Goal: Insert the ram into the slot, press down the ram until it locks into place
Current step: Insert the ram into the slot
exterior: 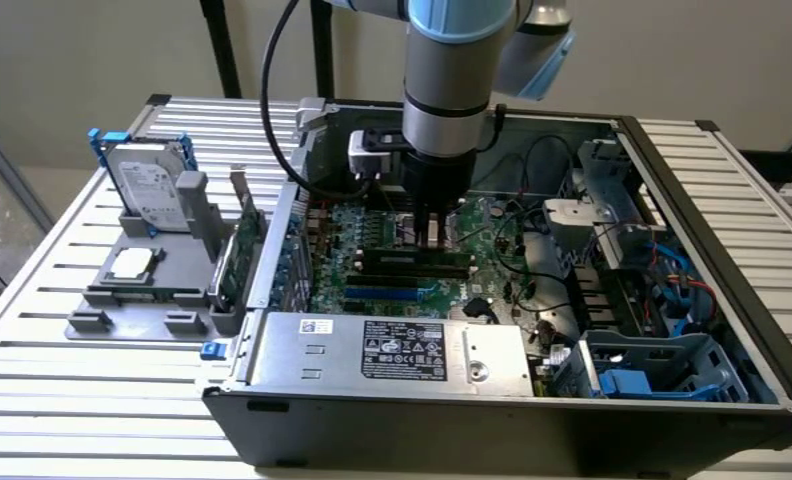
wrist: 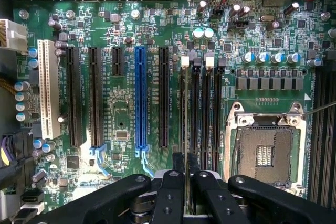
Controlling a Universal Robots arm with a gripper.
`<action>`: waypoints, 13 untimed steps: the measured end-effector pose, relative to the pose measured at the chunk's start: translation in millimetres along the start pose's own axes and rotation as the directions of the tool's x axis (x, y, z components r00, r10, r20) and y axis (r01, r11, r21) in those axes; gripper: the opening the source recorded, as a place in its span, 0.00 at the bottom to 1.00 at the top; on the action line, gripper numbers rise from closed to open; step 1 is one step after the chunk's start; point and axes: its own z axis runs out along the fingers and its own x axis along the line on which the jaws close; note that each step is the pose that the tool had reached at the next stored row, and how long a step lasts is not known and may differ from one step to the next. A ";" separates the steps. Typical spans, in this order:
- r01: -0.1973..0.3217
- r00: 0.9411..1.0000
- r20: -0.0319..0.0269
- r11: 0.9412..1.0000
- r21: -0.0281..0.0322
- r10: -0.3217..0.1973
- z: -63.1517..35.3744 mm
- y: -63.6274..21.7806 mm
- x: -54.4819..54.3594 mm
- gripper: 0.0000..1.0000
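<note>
Pincer (wrist: 186, 166) clamped on ram (wrist: 185, 114), arm (exterior: 443, 90) pointing straight down, over slot (wrist: 181, 93)

Arm (exterior: 456, 70) stands vertical, wrist pointing straight down at the centre of the scene. Gripper (exterior: 432, 232) hangs low beneath it. Fingers (wrist: 178, 163) drawn close together, near parallel, clamped on both faces of the ram (wrist: 186, 129), held edge-on.

Case (exterior: 503, 435) dark matt sheet metal; table (exterior: 76, 410) ribbed metal, slight shine; fingers (wrist: 170, 198) matt blk plastic; ram (wrist: 185, 108) edge pale, matt.
</note>
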 end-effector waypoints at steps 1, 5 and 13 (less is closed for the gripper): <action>0.000 1.000 0.000 1.000 0.000 0.000 0.5 0.0 -0.1 0.13; 0.000 1.000 0.000 1.000 0.000 0.000 2.1 -0.1 -0.5 0.13; 0.000 1.000 -0.002 1.000 0.000 0.000 4.8 0.0 -1.0 0.13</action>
